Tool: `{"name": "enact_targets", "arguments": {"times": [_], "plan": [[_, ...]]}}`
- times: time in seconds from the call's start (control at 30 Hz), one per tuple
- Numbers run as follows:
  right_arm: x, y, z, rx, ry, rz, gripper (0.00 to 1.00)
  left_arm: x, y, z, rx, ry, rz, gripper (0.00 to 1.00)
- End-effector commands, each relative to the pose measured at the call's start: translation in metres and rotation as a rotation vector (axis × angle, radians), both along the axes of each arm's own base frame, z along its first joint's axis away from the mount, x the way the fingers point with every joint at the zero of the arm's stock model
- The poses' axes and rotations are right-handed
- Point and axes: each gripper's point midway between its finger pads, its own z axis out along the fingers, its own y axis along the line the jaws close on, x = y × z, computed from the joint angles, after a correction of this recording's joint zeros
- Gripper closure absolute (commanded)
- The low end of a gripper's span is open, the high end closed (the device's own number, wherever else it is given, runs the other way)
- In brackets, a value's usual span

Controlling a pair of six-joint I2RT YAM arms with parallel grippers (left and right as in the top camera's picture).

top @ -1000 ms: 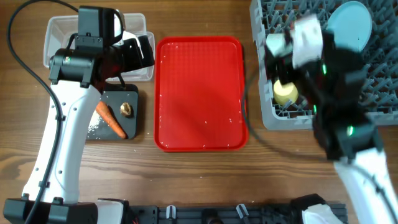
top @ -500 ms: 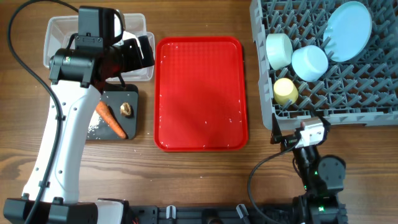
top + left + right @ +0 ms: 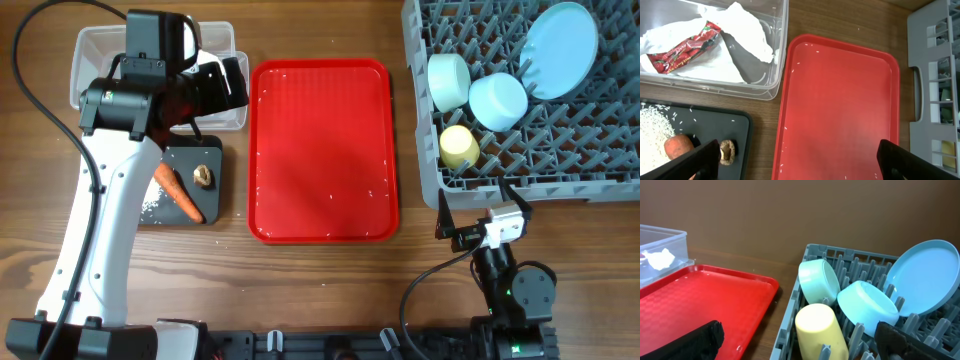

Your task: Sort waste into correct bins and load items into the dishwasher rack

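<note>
The grey dishwasher rack [image 3: 600, 150] at the right holds the yellow cup [image 3: 459, 147], pale green bowl [image 3: 449, 81], light blue bowl [image 3: 497, 101] and light blue plate [image 3: 560, 35]. My right gripper [image 3: 480, 222] is open and empty in front of the rack, facing the cup [image 3: 820, 327]. My left gripper [image 3: 222, 88] is open and empty above the clear tub [image 3: 95, 45], which holds the tissue [image 3: 745, 35] and red wrapper [image 3: 685, 47]. The black tray [image 3: 215, 195] holds the carrot [image 3: 178, 192], brown lump [image 3: 203, 176] and rice [image 3: 150, 207].
A red serving tray [image 3: 320, 150] lies in the middle between the bins and the rack, with a few rice grains on it. Bare wooden table runs along the front edge.
My right arm has pulled back from over the rack to the table's front edge. The left arm has not moved.
</note>
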Motion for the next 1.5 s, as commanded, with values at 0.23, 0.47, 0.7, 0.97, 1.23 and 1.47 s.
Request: {"name": "enact_targets", "arguments": {"times": [0.23, 0.47, 0.7, 0.97, 1.23, 1.47], "plan": [[0.000, 0.002, -0.001, 0.015, 0.004, 0.014, 0.00, 0.001, 0.003, -0.003, 0.002, 0.008, 0.012, 0.00], [0.000, 0.002, -0.001, 0.015, 0.004, 0.014, 0.00, -0.002, 0.010, 0.001, 0.058, -0.008, -0.001, 0.00], [0.000, 0.002, -0.001, 0.015, 0.004, 0.014, 0.00, -0.009, 0.009, 0.071, 0.166, -0.422, -0.208, 0.00], [0.000, 0.002, -0.001, 0.015, 0.004, 0.013, 0.00, -0.082, 0.046, 0.011, 0.068, -0.669, -0.025, 0.00], [0.000, 0.002, -0.001, 0.015, 0.004, 0.014, 0.00, -0.129, 0.047, -0.061, 0.074, -0.820, -0.012, 0.00], [0.000, 0.002, -0.001, 0.015, 0.004, 0.014, 0.00, -0.139, 0.052, -0.078, 0.091, -0.871, 0.016, 0.00]]}}
